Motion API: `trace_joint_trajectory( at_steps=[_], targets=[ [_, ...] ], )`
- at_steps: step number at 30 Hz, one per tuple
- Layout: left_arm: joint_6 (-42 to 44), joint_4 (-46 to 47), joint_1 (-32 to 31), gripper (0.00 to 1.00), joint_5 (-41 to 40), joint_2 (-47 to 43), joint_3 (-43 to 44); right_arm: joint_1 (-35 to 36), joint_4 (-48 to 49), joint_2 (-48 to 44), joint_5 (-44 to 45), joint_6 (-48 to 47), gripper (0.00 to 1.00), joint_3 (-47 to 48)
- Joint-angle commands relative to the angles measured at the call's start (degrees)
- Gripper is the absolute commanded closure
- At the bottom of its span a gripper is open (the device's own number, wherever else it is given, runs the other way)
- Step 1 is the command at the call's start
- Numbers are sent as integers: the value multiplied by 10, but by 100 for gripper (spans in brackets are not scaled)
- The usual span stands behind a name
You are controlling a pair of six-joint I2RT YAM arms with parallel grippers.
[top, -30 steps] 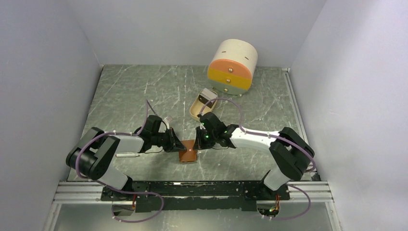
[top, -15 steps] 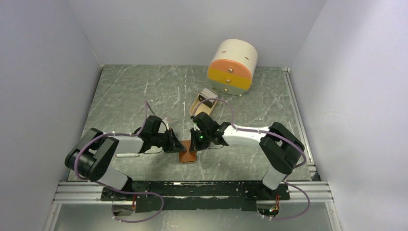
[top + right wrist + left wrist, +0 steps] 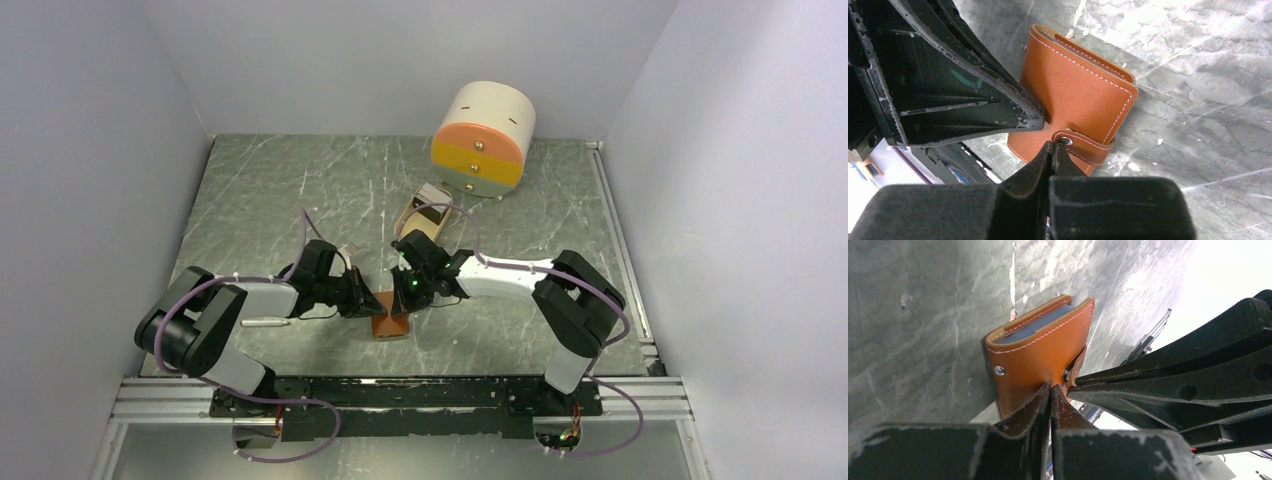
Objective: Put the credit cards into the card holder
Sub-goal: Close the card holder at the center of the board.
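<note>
Where the two arms meet near the middle of the grey, marble-patterned table (image 3: 300,190), a small tan-brown leather card holder (image 3: 392,324) sits between their black claws, close to the near edge. It is folded shut, its white-stitched covers together. From the left wrist camera, a thin blue-grey layer, which looks like the edges of credit cards (image 3: 1033,326), shows between the two covers at the open side. A metal snap stud (image 3: 999,370) is visible on the outer cover.

The left gripper (image 3: 368,303) comes in from the left. Its two fingers are pressed tightly together with no gap, and their tips touch the card holder's cover just beside the snap tab (image 3: 1083,145). The right gripper (image 3: 405,298) comes in from the right, its fingers likewise closed against each other, tips touching the end of that tab where it wraps around the edge. Whether either claw has any leather nipped between its fingers cannot be made out. The two claws nearly touch each other at the card holder.

Farther back and slightly right lies a beige oval tray (image 3: 422,215) with small items inside, too small to identify. Beyond it, at the far edge, stands a round cream drawer box (image 3: 482,140) with orange and yellow drawer fronts. A thin white stick (image 3: 265,323) lies on the table at the left, beside the left arm.
</note>
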Motion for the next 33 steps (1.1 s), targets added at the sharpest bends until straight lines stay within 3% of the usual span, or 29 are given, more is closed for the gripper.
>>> trace_joint_trajectory(
  at_steps=[1,8,12,22,30,33],
  targets=[
    [18,-34,-6,90,-24,12,-4,3,-25,28,16,-13,100,15],
    [31,-44,-6,90,-28,13,-1,-3,-28,53,12,-21,99,15],
    [25,-32,-6,89,-24,16,-7,-2,-33,20,24,-26,80,30],
    [19,-13,-7,88,-11,24,-9,3,-87,-95,111,-10,68,-15],
    [18,-25,-7,88,-8,17,-2,42,-43,-77,146,-35,73,-12],
    [8,-8,-7,88,7,27,-4,44,-10,-74,170,-27,90,-29]
  ],
)
